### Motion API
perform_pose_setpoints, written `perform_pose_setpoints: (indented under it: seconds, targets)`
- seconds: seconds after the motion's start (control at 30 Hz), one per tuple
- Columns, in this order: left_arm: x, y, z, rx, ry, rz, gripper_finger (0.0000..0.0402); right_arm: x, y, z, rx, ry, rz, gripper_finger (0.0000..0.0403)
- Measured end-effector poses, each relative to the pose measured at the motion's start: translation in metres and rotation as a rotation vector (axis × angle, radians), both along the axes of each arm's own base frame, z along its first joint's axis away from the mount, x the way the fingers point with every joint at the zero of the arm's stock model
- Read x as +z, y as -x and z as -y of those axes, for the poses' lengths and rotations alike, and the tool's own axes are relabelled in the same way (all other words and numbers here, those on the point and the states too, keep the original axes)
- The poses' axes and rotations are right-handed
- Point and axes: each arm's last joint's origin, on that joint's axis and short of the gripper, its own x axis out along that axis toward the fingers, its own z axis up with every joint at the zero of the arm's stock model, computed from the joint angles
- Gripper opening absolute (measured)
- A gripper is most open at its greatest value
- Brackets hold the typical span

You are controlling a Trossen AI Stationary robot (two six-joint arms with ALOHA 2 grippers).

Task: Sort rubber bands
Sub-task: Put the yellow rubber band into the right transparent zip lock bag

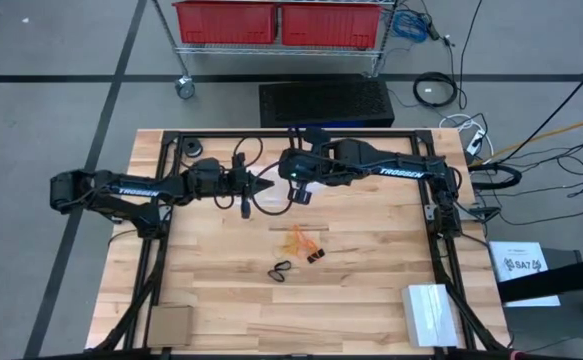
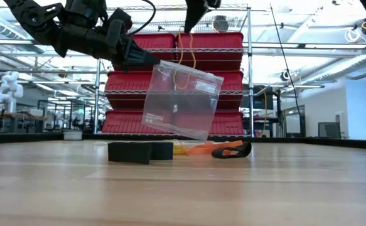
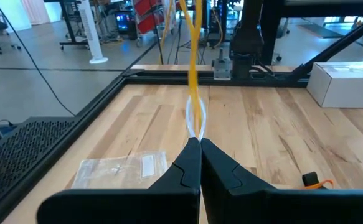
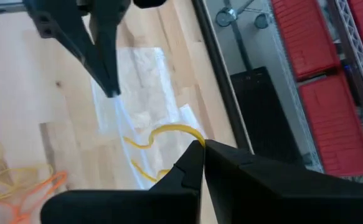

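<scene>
My left gripper (image 2: 137,61) is shut on a clear plastic bag (image 2: 183,100) that hangs in the air above the table's middle. My right gripper (image 4: 200,148), right beside it and higher, is shut on a yellow rubber band (image 4: 169,129); the band (image 2: 184,53) dangles down at the bag's mouth. Loose orange and yellow bands (image 1: 304,240) lie in a tangle on the table nearer the near edge, with black bands (image 1: 280,269) beside them. My left gripper pinches the bag's top edge (image 3: 195,127) at one corner between its two fingers, coming level from the table's left. The bag is lifted clear and hangs tilted below the fingers. My right gripper pinches the yellow band's upper end (image 4: 192,135) between its fingertips, slanting down from above. The band is lifted clear and hangs slack below them, curling against the bag.
A second clear bag (image 3: 122,169) lies flat on the wood toward the far side. A white box (image 1: 431,312) sits at the near right corner and a brown card (image 1: 171,323) at the near left. The black frame rails (image 1: 151,250) border the table.
</scene>
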Motion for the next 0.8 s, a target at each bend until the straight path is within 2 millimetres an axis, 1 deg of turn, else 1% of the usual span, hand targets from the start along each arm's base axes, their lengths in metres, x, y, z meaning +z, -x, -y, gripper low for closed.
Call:
perform_pose_setpoints:
  seconds: [0.3,0.4,0.57,0.8]
  targets:
    - [0.0,0.0,0.0,0.0,0.0,0.0,0.0002,0.001,-0.002,-0.001,-0.006,-0.005,0.031,0.0002]
    - [0.0,0.0,0.0,0.0,0.0,0.0,0.0002,-0.003,-0.006,0.0,-0.005,-0.006,0.027,0.0002]
    - [0.0,0.0,0.0,0.0,0.0,0.0,0.0002,-0.015,-0.014,0.0,0.001,-0.003,-0.016,0.0002]
    - [0.0,0.0,0.0,0.0,0.0,-0.001,0.0002,-0.023,-0.014,0.0,-0.015,-0.014,-0.062,0.0002]
